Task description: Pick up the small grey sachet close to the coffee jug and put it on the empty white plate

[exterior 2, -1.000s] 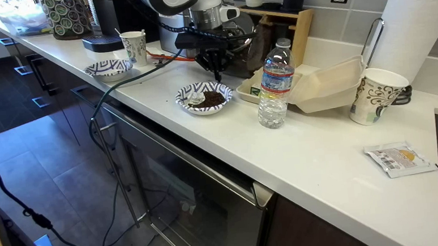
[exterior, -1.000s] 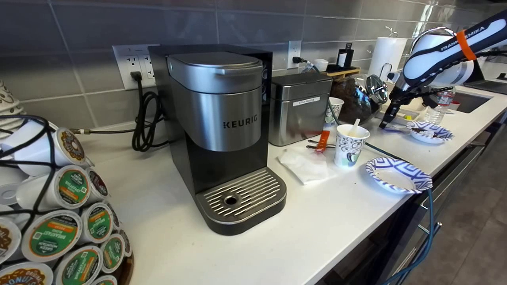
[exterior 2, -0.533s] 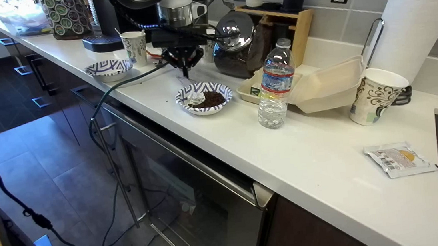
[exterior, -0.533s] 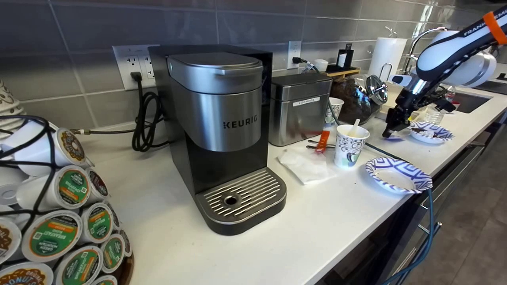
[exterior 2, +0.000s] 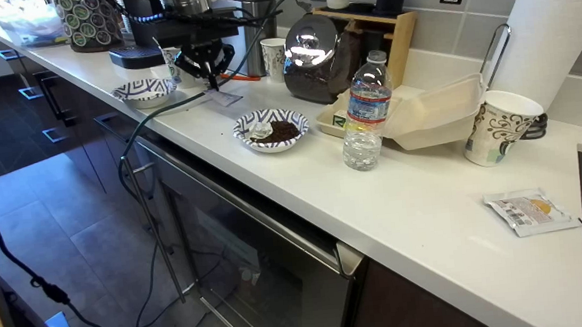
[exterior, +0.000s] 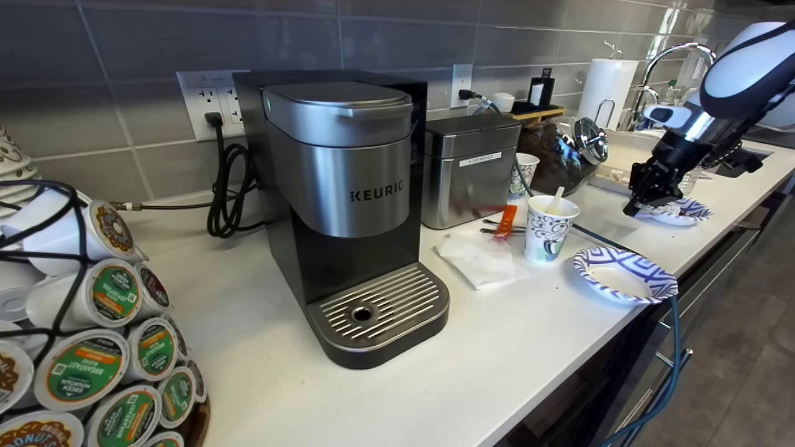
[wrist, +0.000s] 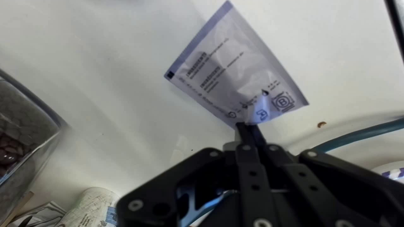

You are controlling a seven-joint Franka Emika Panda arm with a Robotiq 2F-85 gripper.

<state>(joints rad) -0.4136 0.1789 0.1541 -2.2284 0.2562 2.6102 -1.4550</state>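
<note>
The small grey sachet [wrist: 235, 66] spreads out beyond the fingertips in the wrist view, its near edge creased there. It also shows in an exterior view [exterior 2: 224, 97], below the fingertips. My gripper [wrist: 249, 125] is shut on the sachet's edge; it also shows in both exterior views [exterior: 632, 211] [exterior 2: 214, 87]. I cannot tell whether the sachet touches the counter. The empty white plate [exterior 2: 144, 91] with a blue pattern lies near the counter's front edge, beside the gripper; it also shows in an exterior view [exterior: 621, 282]. The coffee jug [exterior 2: 313, 60] lies tilted near the wall.
A patterned plate [exterior 2: 273, 145] holds coffee grounds and crumpled wrap. A blue cable [exterior 2: 158, 111] crosses the counter near the empty plate. A paper cup [exterior: 549, 230] stands behind that plate. A water bottle [exterior 2: 366, 113] and an open takeout box [exterior 2: 436, 123] stand farther along.
The gripper has moved away from the coffee jug and the filled plate, toward the empty plate. It has taken hold of the sachet, which has moved with it.
</note>
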